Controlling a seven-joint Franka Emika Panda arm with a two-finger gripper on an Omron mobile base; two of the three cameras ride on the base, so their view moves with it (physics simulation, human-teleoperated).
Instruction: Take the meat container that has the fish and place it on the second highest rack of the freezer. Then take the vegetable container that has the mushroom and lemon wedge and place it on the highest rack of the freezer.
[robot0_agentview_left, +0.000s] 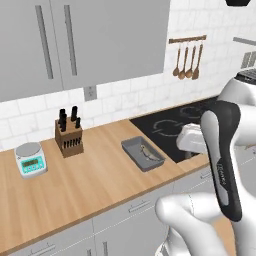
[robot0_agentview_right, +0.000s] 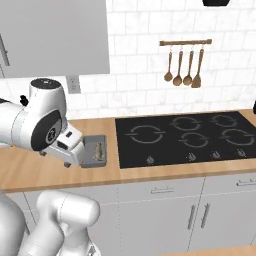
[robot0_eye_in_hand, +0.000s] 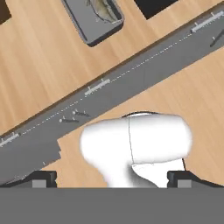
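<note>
The flat rectangular grey metal tray (robot0_agentview_left: 143, 153) with a low rim lies on the smooth wooden worktop (robot0_agentview_left: 75, 185), just beside the glossy black hob (robot0_agentview_left: 172, 125). A slender brownish-silver fish (robot0_agentview_left: 149, 152) lies inside it. The jaws are spread wide, holding nothing.

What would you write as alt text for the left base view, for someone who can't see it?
A grey meat container holding a slender fish sits on a wooden counter just left of a black cooktop. Farther left stand a knife block and a kitchen scale, and the robot's white arm fills the lower right.
</note>
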